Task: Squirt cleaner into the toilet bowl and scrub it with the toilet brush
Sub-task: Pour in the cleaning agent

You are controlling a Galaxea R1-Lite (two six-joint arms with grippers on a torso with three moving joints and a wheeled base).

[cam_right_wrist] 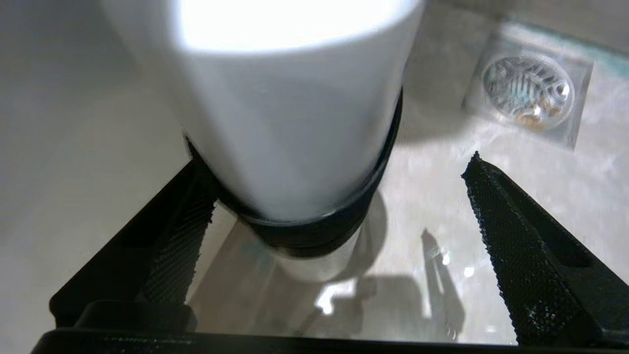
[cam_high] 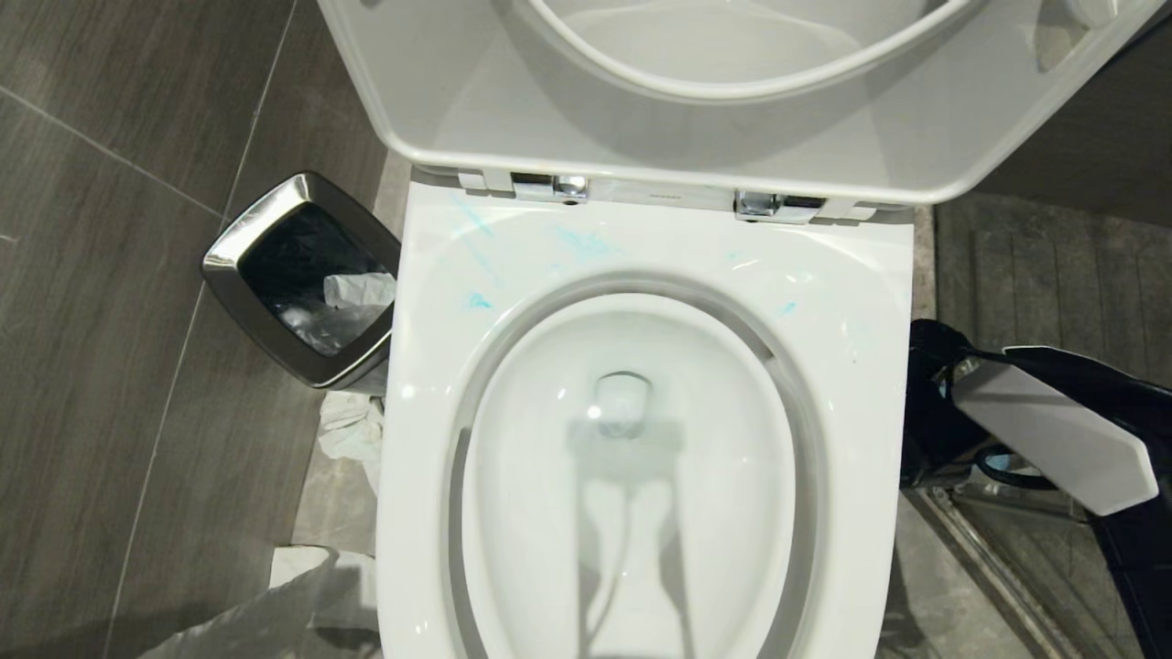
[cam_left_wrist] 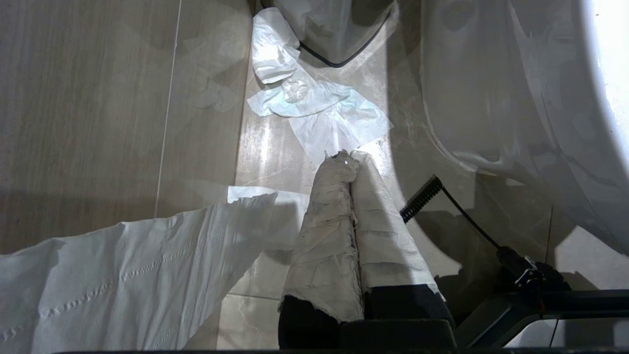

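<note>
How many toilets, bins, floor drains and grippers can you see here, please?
toilet: 1
bin: 1
floor drain: 1
grippers: 2 (left gripper shut, right gripper open)
Total: 5

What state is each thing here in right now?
Toilet lid: raised.
Toilet bowl: open, blue smears on its rim.
Bin: open, paper inside.
Left gripper: shut, paper-wrapped, low above the floor.
Right gripper: open around a white, black-banded cylinder.

A steel-rimmed bin [cam_high: 302, 275] holds crumpled paper, tissues [cam_high: 352, 430] lie beside it, and a floor drain [cam_right_wrist: 528, 93] shows.
</note>
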